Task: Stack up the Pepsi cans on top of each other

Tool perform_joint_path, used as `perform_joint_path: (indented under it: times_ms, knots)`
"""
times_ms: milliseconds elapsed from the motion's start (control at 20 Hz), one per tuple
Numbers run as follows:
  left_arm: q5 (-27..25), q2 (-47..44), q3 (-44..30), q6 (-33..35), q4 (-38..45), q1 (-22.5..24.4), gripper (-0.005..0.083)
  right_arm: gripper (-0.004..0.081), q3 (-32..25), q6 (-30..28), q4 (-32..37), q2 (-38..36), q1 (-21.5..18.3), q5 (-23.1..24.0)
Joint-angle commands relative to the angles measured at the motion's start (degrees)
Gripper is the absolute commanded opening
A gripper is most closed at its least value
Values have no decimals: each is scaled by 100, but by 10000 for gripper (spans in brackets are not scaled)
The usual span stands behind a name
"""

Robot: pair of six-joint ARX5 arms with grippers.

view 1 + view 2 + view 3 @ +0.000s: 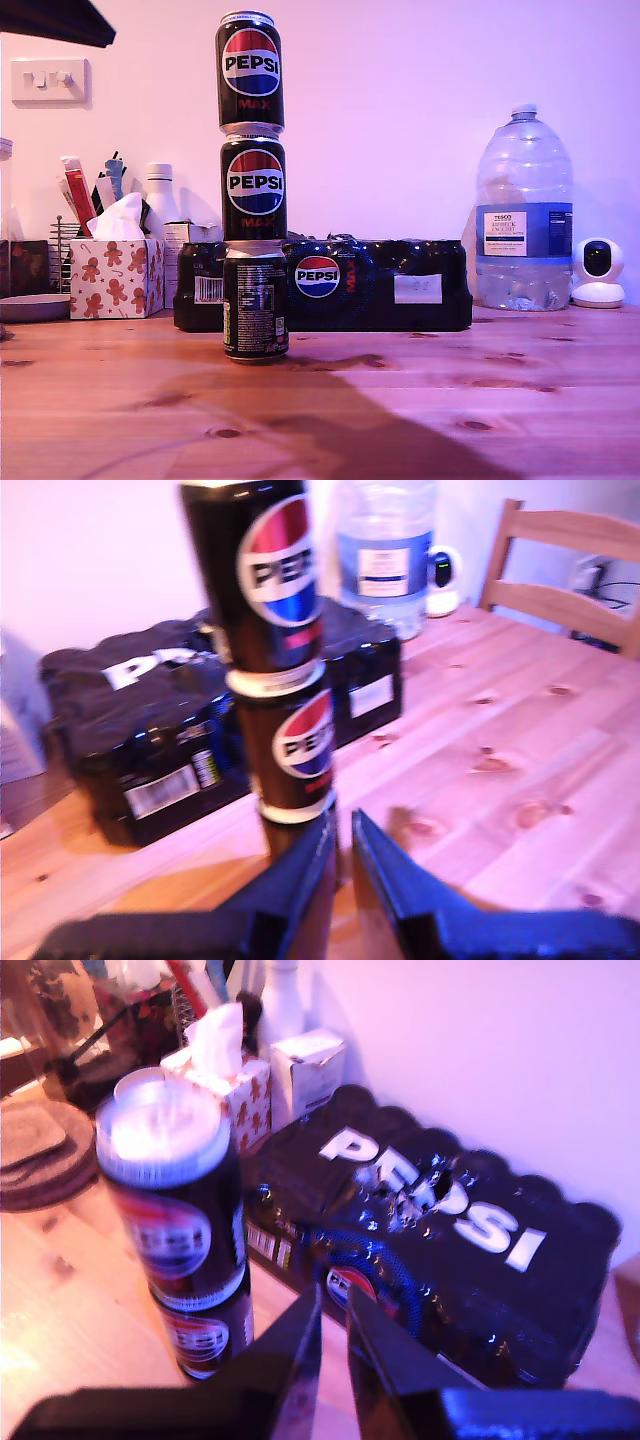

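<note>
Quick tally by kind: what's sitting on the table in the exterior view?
Pepsi cans: 3
Shrink-wrapped multipack: 1
Water bottle: 1
Tissue box: 1
White camera: 1
Total: 7

3 Pepsi cans (254, 190) stacked upright on bench (450, 400), just in front of multipack (400, 285). In exterior view: tissue box (115, 275) far left, water bottle (523, 215) far right.
</note>
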Motion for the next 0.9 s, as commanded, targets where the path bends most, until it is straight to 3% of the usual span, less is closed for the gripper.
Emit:
perform_joint_path:
  times_ms: [0,250,550,850]
  knots:
    - [0,15,-127,22,52,66,39,50,-656,15,444,-402,-37,55]
    - [11,15,-140,17,63,374,39,49,-2481,4,1659,-1152,-586,-31]
    - [151,-33,-688,-249,455,791,39,12,-4210,138,2741,-2079,-1624,-361]
    - [146,-76,-1062,-584,929,817,39,-9,-5482,289,3121,-3263,-2529,-704]
